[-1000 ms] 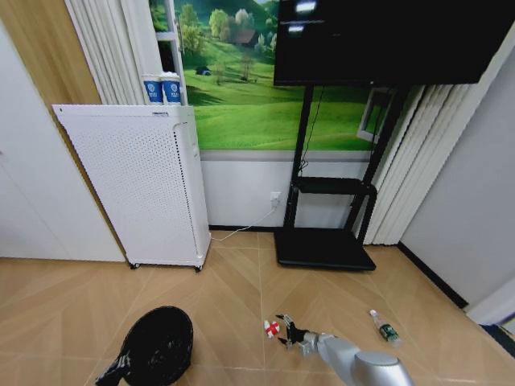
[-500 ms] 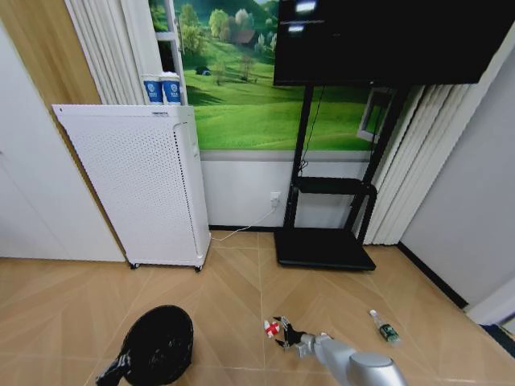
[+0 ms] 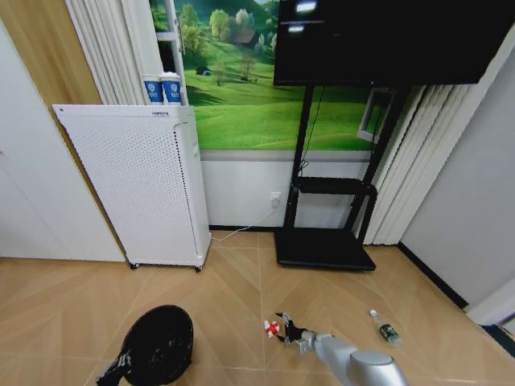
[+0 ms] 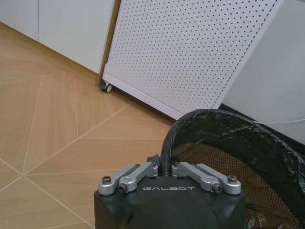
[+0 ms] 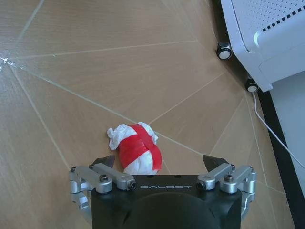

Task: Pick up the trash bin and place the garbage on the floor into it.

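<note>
The black bag-lined trash bin (image 3: 158, 346) hangs low over the floor (image 3: 217, 297) at the lower left. My left gripper (image 4: 164, 166) is shut on the near rim of the trash bin (image 4: 248, 138). A crumpled red-and-white piece of garbage (image 3: 272, 327) lies on the wood planks ahead. My right gripper (image 3: 283, 328) is low beside it. In the right wrist view, my right gripper (image 5: 160, 162) stands open with the red-and-white piece (image 5: 137, 150) between its fingertips (image 5: 106, 161), nearer one side. A small clear bottle (image 3: 385, 328) with a green label lies farther right.
A tall white perforated cabinet (image 3: 137, 185) on castors stands at the back left, with a white cable (image 3: 245, 227) running along the floor beside it. A black TV stand (image 3: 324, 245) occupies the back centre. Bare floor lies between the bin and the garbage.
My right gripper has shifted slightly around the red-and-white piece, staying low and open. The bin and my left gripper have not moved.
</note>
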### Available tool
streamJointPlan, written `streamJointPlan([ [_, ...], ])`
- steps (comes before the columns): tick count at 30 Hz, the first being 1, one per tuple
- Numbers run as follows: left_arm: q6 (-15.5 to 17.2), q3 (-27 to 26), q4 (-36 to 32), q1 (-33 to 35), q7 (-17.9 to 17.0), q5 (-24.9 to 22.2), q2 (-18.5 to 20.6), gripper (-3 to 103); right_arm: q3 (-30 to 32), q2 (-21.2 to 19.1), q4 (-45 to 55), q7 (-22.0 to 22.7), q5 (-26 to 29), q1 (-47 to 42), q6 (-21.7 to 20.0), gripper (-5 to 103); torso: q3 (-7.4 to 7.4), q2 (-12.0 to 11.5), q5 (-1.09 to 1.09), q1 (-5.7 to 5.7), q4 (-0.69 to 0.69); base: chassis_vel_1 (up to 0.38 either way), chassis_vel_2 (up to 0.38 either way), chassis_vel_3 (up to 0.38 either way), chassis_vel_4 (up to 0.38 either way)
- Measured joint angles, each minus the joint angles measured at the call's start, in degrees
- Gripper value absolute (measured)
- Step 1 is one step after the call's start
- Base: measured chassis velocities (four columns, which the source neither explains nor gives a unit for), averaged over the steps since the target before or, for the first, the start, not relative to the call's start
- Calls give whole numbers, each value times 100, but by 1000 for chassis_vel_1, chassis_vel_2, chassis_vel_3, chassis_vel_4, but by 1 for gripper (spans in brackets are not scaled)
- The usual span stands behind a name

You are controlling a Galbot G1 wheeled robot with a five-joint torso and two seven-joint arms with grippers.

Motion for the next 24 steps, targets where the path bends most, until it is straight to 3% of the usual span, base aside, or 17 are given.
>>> streamJointPlan([
  [24,-9,32,11,-65,19,-10,-5,6,113,204,-61,180,107,-154,-124,100,0,0,0,0,0,0,0,0,0],
])
